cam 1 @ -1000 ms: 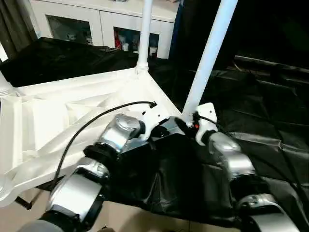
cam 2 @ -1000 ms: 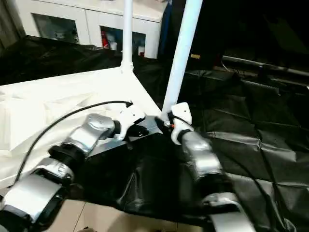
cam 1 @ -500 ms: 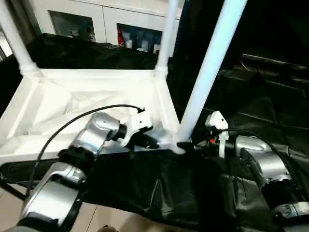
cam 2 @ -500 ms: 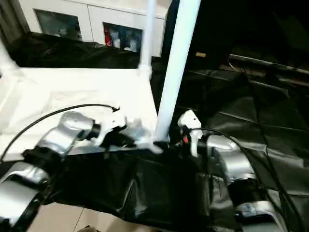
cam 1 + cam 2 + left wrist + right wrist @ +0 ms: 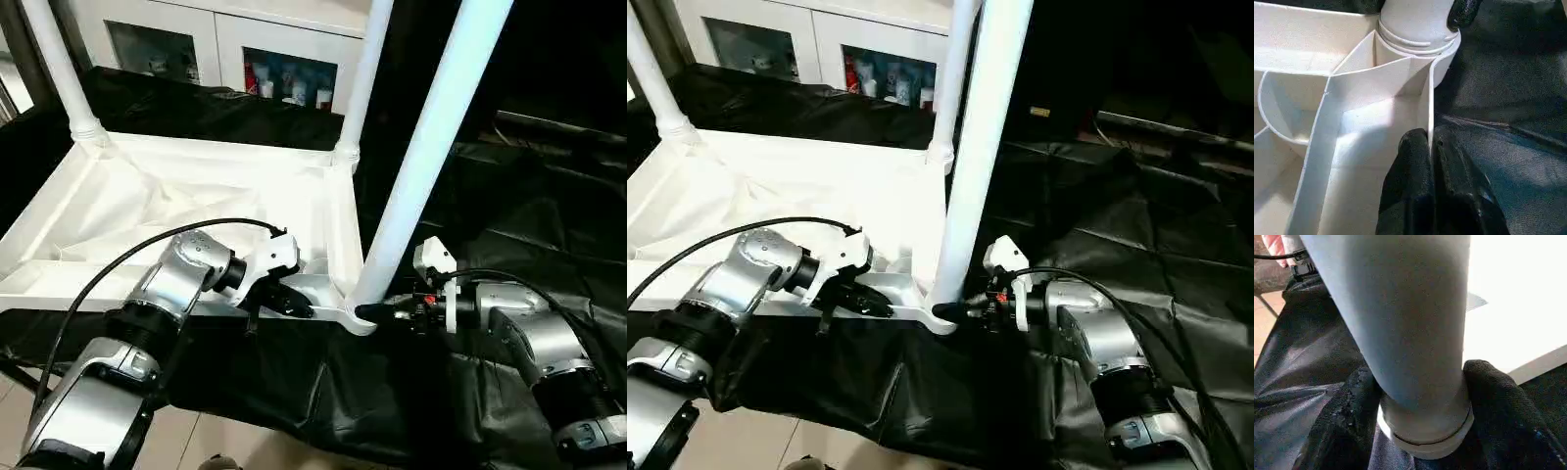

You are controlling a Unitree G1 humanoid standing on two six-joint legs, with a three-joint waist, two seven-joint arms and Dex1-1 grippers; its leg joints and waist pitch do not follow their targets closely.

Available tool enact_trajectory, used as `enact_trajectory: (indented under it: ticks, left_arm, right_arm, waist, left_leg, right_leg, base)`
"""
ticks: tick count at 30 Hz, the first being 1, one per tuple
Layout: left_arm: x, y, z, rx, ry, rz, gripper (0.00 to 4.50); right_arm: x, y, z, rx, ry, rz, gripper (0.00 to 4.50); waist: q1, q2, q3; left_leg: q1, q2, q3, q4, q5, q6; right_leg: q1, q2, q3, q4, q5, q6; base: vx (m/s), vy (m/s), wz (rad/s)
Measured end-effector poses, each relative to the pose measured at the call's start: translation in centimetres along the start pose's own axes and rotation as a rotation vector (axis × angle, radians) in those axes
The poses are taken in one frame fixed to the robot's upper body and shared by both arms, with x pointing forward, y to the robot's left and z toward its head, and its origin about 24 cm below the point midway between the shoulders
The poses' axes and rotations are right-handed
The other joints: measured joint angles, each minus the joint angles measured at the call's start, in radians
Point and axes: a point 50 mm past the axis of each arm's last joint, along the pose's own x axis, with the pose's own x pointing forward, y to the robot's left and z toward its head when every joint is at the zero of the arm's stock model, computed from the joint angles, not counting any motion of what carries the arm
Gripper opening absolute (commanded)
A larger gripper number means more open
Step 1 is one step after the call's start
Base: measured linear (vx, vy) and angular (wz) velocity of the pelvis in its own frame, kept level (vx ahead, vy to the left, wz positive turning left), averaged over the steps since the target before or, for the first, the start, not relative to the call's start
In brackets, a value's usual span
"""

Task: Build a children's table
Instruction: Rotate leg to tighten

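Note:
The children's table lies upside down: its white ribbed top [image 5: 147, 196] rests on the black-draped work table. Three white legs stand up from its corner sockets, at the far left [image 5: 59, 69], the far right [image 5: 364, 78] and the near right [image 5: 431, 147]. My left gripper [image 5: 1431, 147] is shut on the top's thin rim wall [image 5: 1429, 103], just beside the near-right socket. My right gripper [image 5: 374, 311] reaches in from the right. Its black fingers [image 5: 1347, 431] sit on both sides of the near-right leg's base [image 5: 1425, 426], pressed against it.
The black drape [image 5: 549, 215] runs wide to the right and behind. A white cabinet with glass doors [image 5: 245, 59] stands at the back. The work table's front edge and the floor [image 5: 196, 441] lie close below my forearms. A black cable [image 5: 147, 255] arcs over my left arm.
The whole picture has shifted, so the camera moved. My right gripper's fingers have closed in on the near-right leg's base. The left gripper keeps its hold on the rim.

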Motion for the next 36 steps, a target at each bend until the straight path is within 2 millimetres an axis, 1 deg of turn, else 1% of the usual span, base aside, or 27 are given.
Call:
enact_trajectory:
  ticks: [3,5,8,11,13,16,19,21,22,23,25,27,32,36]
  left_arm:
    - [0.3,0.0,0.1,0.001,-0.003,0.006,0.0]
    - [0.7,0.4,0.2,-0.001,-0.009,0.047,0.0]
    - [1.6,1.3,0.6,-0.023,-0.026,0.172,0.0]
    - [2.7,2.0,1.2,-0.05,-0.031,0.266,0.0]
    - [3.4,2.3,1.6,-0.07,-0.035,0.319,0.0]
    - [5.3,2.8,2.6,-0.098,-0.034,0.42,0.0]
    - [5.9,2.8,2.8,-0.098,-0.028,0.453,0.0]
    - [5.9,2.8,2.8,-0.091,-0.027,0.455,0.0]
    - [5.9,2.8,2.8,-0.088,-0.027,0.454,0.0]
    - [5.9,2.8,2.9,-0.086,-0.028,0.451,0.0]
    - [5.9,2.8,2.8,-0.084,-0.029,0.444,0.0]
    - [5.6,2.8,2.8,-0.074,-0.03,0.429,0.0]
    - [4.3,2.4,2.1,-0.039,-0.033,0.325,0.0]
    - [2.9,1.6,1.3,-0.028,-0.049,0.202,0.0]
  right_arm:
    - [-0.1,0.1,-0.2,0.004,-0.002,-0.013,2.36]
    - [0.2,0.0,-0.4,0.008,-0.026,-0.073,2.35]
    - [0.8,-1.0,-0.3,0.027,-0.067,-0.247,2.29]
    - [1.8,-1.8,-0.4,0.106,-0.126,-0.411,2.15]
    - [2.4,-2.2,-0.4,0.156,-0.158,-0.512,2.1]
    - [3.7,-3.1,0.1,0.23,-0.193,-0.714,2.09]
    - [4.6,-3.1,0.1,0.245,-0.214,-0.796,2.09]
    - [4.6,-3.1,0.1,0.24,-0.223,-0.799,2.09]
    - [4.6,-3.0,0.1,0.236,-0.226,-0.799,2.63]
    - [4.6,-3.0,0.0,0.235,-0.229,-0.796,2.77]
    - [4.5,-3.0,0.1,0.241,-0.246,-0.772,2.79]
    - [4.1,-3.0,0.1,0.221,-0.243,-0.734,3.04]
    - [1.9,-2.8,-0.3,0.098,-0.169,-0.533,3.04]
    - [0.4,-2.1,-0.2,0.026,-0.124,-0.337,3.04]
  waist:
    - [0.001,0.0,0.0]
    - [0.003,0.001,-0.001]
    - [-0.001,0.0,-0.001]
    - [-0.009,-0.001,-0.001]
    - [-0.015,-0.001,-0.001]
    - [-0.029,0.001,-0.002]
    - [-0.032,0.003,-0.004]
    - [-0.033,0.003,-0.004]
    - [-0.033,0.003,-0.004]
    - [-0.034,0.003,-0.003]
    - [-0.033,0.004,-0.004]
    - [-0.032,0.006,-0.003]
    - [-0.031,0.007,-0.004]
    - [-0.024,0.009,-0.004]
  left_leg:
    - [0.0,0.0,0.0,0.0,0.0,0.0]
    - [0.001,-0.001,0.0,0.001,0.0,0.0]
    - [0.002,-0.001,0.0,0.002,0.0,0.0]
    - [0.001,-0.001,-0.002,0.003,0.0,0.0]
    - [0.001,-0.001,-0.005,0.005,0.0,0.0]
    - [0.001,-0.002,-0.006,0.007,0.0,0.0]
    - [0.001,-0.002,-0.007,0.008,0.0,0.0]
    - [0.001,-0.002,-0.007,0.007,0.0,0.0]
    - [0.001,-0.002,-0.007,0.007,0.0,0.0]
    - [0.001,-0.002,-0.008,0.007,0.0,0.0]
    - [0.001,-0.002,-0.008,0.007,0.0,0.0]
    - [0.0,-0.002,-0.007,0.006,0.0,0.0]
    - [-0.002,-0.002,-0.006,0.0,0.0,0.0]
    - [-0.002,0.0,-0.004,-0.004,0.0,0.0]
  right_leg:
    - [0.0,0.0,0.0,0.0,0.0,0.0]
    - [0.002,-0.001,0.001,0.0,0.0,0.0]
    - [0.003,-0.001,0.001,0.001,-0.002,0.004]
    - [0.003,-0.001,0.001,0.0,-0.003,0.005]
    - [0.003,-0.001,0.001,-0.001,-0.003,0.006]
    - [0.002,-0.001,0.001,-0.002,-0.003,0.006]
    - [0.003,-0.001,0.0,-0.002,-0.003,0.006]
    - [0.003,-0.001,0.0,-0.003,-0.003,0.006]
    - [0.003,-0.001,0.0,-0.003,-0.003,0.006]
    - [0.002,-0.001,0.0,-0.003,-0.003,0.006]
    - [0.003,-0.001,0.0,-0.003,-0.003,0.006]
    - [0.002,-0.001,0.0,-0.003,-0.003,0.006]
    - [0.002,-0.001,0.0,-0.001,0.001,0.006]
    - [0.001,0.001,-0.002,0.0,0.003,0.002]
  base:
    - [0.0,0.0,0.0]
    - [0.0,0.0,0.0]
    - [0.0,0.0,0.0]
    - [-0.017,0.0,-0.01]
    - [0.0,0.0,0.0]
    - [0.0,0.0,0.0]
    - [0.0,0.0,0.0]
    - [0.0,0.0,0.0]
    - [0.0,0.0,0.0]
    - [0.0,0.0,0.0]
    - [0.0,0.0,0.0]
    - [0.0,0.0,0.0]
    - [0.0,0.0,0.0]
    - [0.0,0.0,0.0]
